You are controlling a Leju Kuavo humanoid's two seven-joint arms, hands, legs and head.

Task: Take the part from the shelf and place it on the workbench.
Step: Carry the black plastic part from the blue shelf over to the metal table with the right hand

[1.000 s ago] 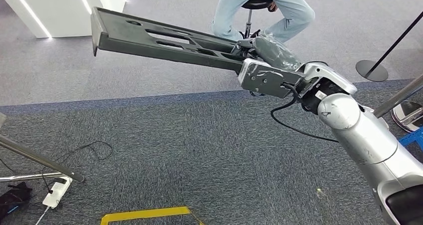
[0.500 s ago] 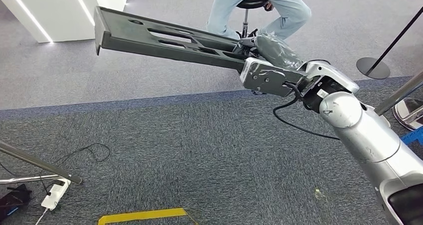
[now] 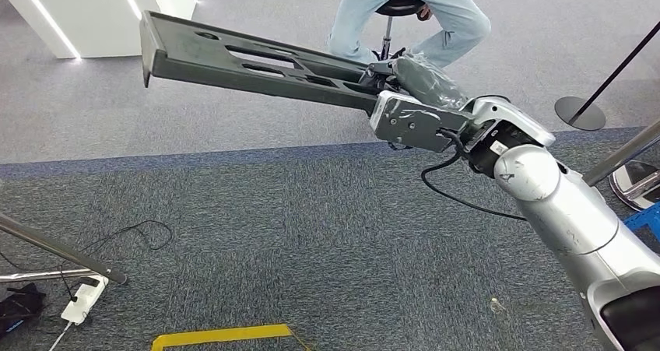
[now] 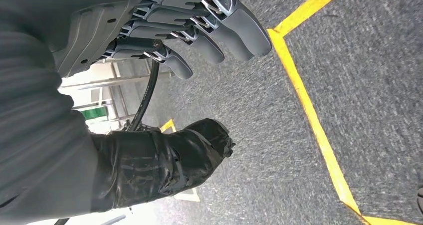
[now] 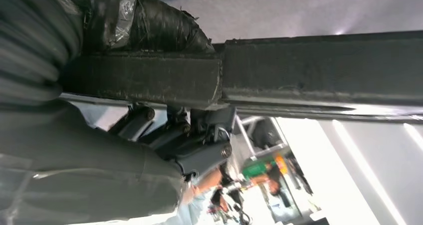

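Dark part (image 3: 249, 59) end hidden in right hand (image 3: 420, 94).

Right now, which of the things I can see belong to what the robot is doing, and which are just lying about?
Belongs to the job:
- long dark grey slotted plastic part
- right hand, gripping one end of the part

Just lying about:
- white power strip with black cable
- yellow floor tape
- black round-based barrier post
- person on a stool

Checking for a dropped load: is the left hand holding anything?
No, the left hand hangs over grey carpet with its fingers apart and nothing between them.
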